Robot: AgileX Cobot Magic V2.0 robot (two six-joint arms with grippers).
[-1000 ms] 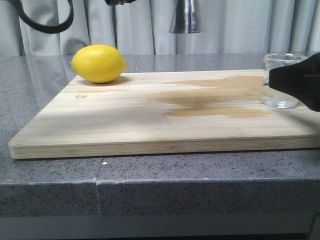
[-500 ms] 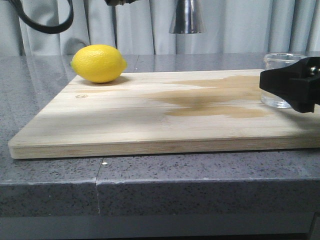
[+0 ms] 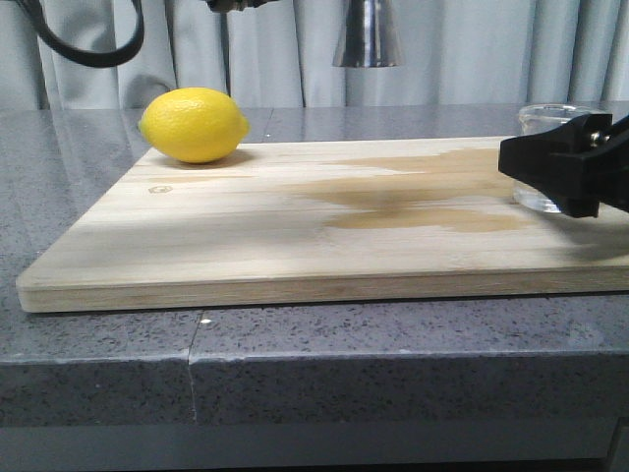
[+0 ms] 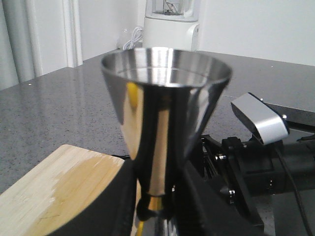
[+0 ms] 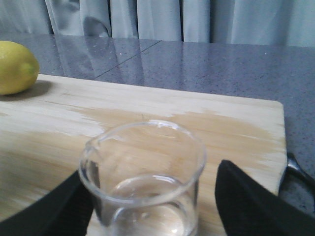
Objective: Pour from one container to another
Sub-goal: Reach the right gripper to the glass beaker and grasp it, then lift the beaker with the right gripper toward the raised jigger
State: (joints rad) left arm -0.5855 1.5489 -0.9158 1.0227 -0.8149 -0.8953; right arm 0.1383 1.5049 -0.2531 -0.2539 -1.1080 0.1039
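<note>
The clear glass beaker [image 5: 143,179], holding a little clear liquid, stands upright near the right end of the wooden board [image 3: 246,246]. My right gripper [image 5: 152,209] is open, with one black finger on each side of it. In the front view the near finger [image 3: 550,167] hides most of the beaker [image 3: 546,118]. The steel jigger [image 3: 367,34] hangs high above the board's far edge, its lower cone showing at the top of that view. My left gripper [image 4: 157,209] is shut on the jigger [image 4: 165,98] at its narrow gold-banded waist, holding it upright.
A yellow lemon [image 3: 194,125] lies at the board's far left corner. A dark wet stain [image 3: 413,197] spreads over the right half of the board. The board lies on a grey stone counter [image 3: 295,364]. A black cable [image 3: 88,49] hangs at top left.
My right gripper has slid leftward along the board, bringing its fingers around the beaker. The jigger, lemon and beaker have stayed put.
</note>
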